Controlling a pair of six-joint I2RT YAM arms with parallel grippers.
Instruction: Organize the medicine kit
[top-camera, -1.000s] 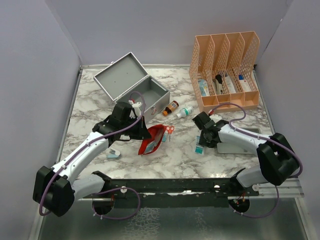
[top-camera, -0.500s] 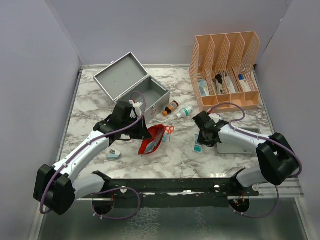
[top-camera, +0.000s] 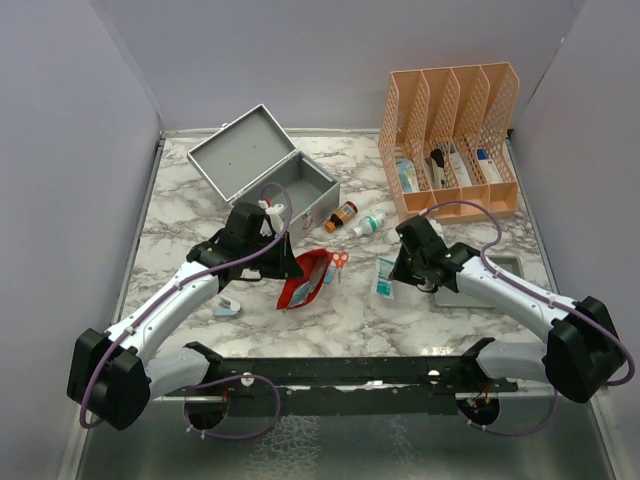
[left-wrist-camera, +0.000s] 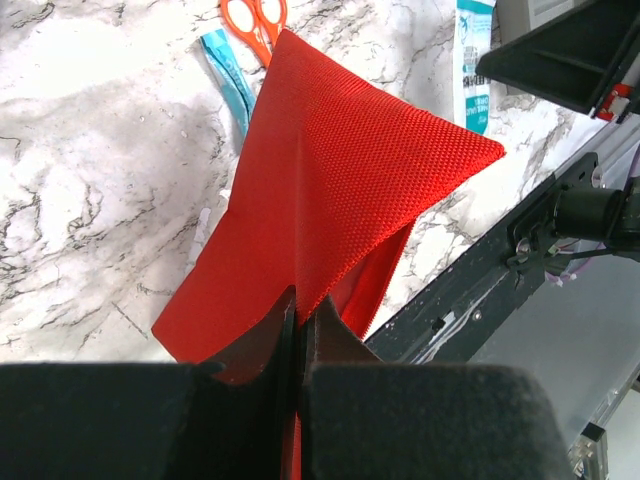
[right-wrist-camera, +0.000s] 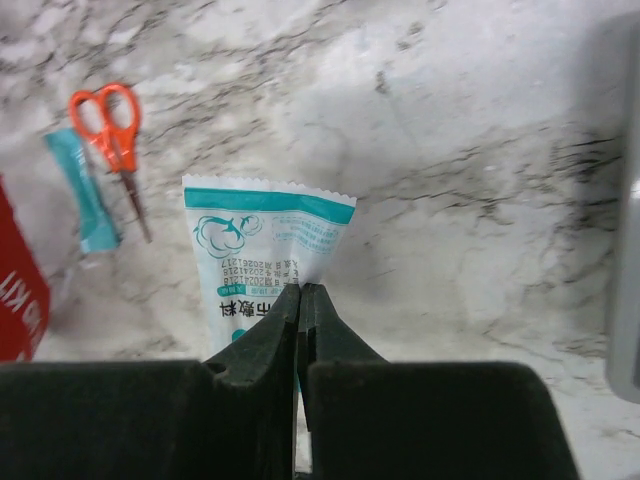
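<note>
Near the scissors (right-wrist-camera: 124, 168), the right tool (right-wrist-camera: 298, 292) pinches a teal-and-white packet (right-wrist-camera: 265, 228).

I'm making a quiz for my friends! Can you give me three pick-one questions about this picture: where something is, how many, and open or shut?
1. The medicine kit lid is: A open, B shut, C gone.
2. The scissors lie: A inside the kit, B beside the red pouch, C under the kit.
3. The orange organizer has: A two slots, B four slots, C six slots.
Answers: 1 A, lid tilted back; 2 B, they lie next to the pouch; 3 B, four slots side by side.
</note>
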